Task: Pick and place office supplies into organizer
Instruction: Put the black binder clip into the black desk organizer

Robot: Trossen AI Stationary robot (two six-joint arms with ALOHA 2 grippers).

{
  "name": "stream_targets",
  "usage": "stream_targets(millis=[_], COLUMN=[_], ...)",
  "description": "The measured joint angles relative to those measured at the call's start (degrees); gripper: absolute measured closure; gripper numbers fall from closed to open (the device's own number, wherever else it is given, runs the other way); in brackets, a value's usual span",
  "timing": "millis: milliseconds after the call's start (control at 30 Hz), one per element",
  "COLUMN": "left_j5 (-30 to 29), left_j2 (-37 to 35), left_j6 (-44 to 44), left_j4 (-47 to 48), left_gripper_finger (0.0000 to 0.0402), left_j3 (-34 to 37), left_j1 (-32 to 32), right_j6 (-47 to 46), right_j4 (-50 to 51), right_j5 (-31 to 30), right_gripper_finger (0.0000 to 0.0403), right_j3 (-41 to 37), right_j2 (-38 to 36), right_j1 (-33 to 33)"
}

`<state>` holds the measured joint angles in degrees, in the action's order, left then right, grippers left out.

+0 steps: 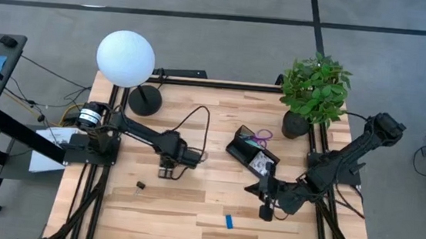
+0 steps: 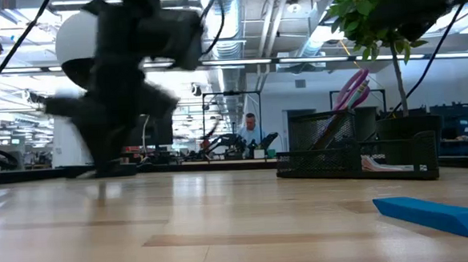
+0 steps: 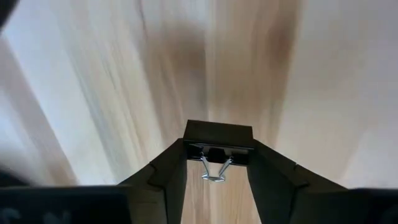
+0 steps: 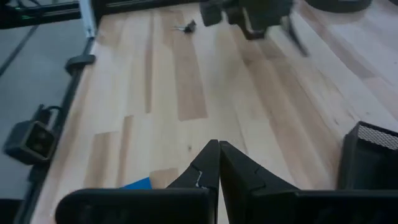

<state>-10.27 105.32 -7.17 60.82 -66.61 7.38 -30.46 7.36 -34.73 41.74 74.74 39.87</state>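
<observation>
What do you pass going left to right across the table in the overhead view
Left to right: lamp base, small black piece, left gripper holding a black binder clip, blue block, organizer, right gripper, potted plant.

We see a light wooden table [image 1: 189, 210] edged by a black metal frame, standing on a grey floor [image 1: 206, 26] crossed by dark lines. On the table's far edge stands a white globe lamp [image 1: 125, 58]; along that same edge, well apart from the lamp, stands a leafy potted plant [image 1: 316, 88]. Beyond the table lies a bright open workshop with ceiling ducts [image 2: 244, 22], where a person [image 2: 252, 130] stands far off.
</observation>
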Motion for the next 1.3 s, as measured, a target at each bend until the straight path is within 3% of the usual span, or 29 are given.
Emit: stream_targets(millis=[267,500,667,800,933,1067,1300], left_j5=[-6.20,-6.19,-1.23,-6.09,-7.74,-12.96,-13.51], left_j2=[0.00,1.98,8.00,11.95,12.81,13.17,13.06], left_j6=[4.68,12.10,15.62,17.60,15.03,12.37,5.07], left_j4=[-17.99,-47.42,-63.27,-70.55,-73.17,-71.85,-67.80], left_gripper_finger=[0.0265,0.0265,0.0265,0.0265,0.0265,0.0264,0.0264], left_j3=[-10.36,-10.49,-10.48,-10.36,-10.55,-10.41,-10.45], left_j1=[-1.03,-2.70,-3.72,-3.74,-3.89,-4.08,-5.74], right_j6=[-4.60,-7.52,-7.58,-7.58,-7.58,-7.57,-7.58], right_j4=[0.03,0.32,0.33,0.41,0.51,1.19,1.24], right_j5=[-0.06,-2.87,-8.99,-10.77,-11.59,-11.91,-11.89], right_gripper_finger=[0.0398,0.0398,0.0398,0.0398,0.0398,0.0398,0.0398], right_j3=[0.00,0.00,0.00,0.00,0.00,0.00,0.00], right_j2=[-3.26,-3.26,-3.24,-3.24,-3.24,-3.22,-3.19], right_j1=[4.51,9.08,12.36,14.31,15.63,16.14,15.90])
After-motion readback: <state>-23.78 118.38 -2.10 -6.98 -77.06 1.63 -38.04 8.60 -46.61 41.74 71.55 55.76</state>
